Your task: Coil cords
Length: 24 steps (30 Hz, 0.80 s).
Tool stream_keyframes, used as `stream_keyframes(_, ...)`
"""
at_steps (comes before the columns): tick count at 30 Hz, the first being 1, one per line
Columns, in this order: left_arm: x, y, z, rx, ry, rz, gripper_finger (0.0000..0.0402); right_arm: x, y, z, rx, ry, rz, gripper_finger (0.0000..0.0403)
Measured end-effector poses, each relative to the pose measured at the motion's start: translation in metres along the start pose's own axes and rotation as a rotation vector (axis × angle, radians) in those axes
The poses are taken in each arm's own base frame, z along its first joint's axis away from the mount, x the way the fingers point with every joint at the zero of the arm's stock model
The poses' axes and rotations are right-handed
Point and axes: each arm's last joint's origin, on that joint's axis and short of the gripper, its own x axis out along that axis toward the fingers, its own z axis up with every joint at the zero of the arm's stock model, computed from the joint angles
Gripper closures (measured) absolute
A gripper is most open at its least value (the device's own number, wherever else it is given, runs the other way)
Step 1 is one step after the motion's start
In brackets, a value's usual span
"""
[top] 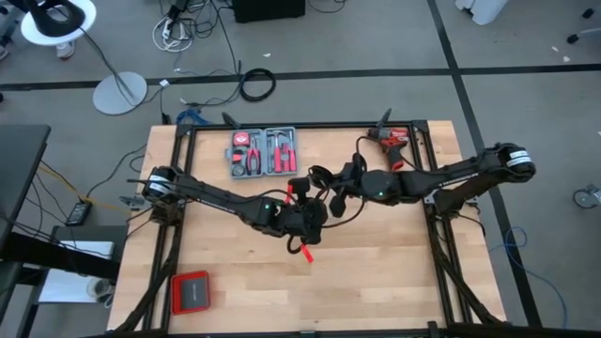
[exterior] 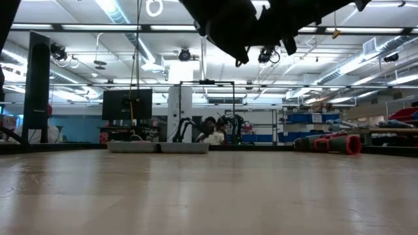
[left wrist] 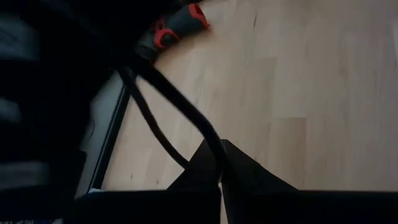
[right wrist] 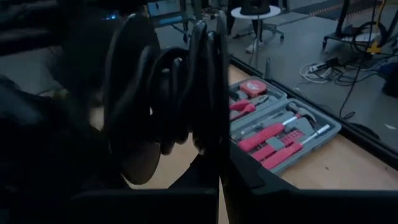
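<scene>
The cord is a thin black cable (top: pixel 326 178) hanging in the air above the table's middle between my two grippers, clear of the wood. In the right wrist view several of its loops (right wrist: pixel 202 81) stand bunched together, and my right gripper (right wrist: pixel 219 169) is shut at their base. In the left wrist view a strand (left wrist: pixel 180 102) runs away from my left gripper (left wrist: pixel 221 177), which is shut on it, and a second strand sags beside it. In the high view my left gripper (top: pixel 305 223) sits just near of my right gripper (top: pixel 344 184). The plug block does not show. My left gripper pinches a single strand of the cord (left wrist: pixel 214 146) between its two fingertips. The strand leads off straight from the fingers and is lifted clear of the table. My right gripper pinches the bunched loops of the cord at one side of the coil (right wrist: pixel 208 152) between its two fingers. Several turns are caught together. The loops stand beyond the fingers, clear of the table.
An open grey tool case (top: pixel 265 152) with red-handled tools lies at the far side, left of centre. A red and black drill (top: pixel 392 141) lies at the far right. A red and black box (top: pixel 191 292) sits at the near left corner.
</scene>
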Motion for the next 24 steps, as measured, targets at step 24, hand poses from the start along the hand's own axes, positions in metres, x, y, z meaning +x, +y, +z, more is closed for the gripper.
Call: stream_keyframes(24, 0.008, -0.010, -0.034, -0.003, 0.147, 0.013, 0.0297, -0.015, 0.008, 0.006, 0.013, -0.029, 0.048, 0.0403)
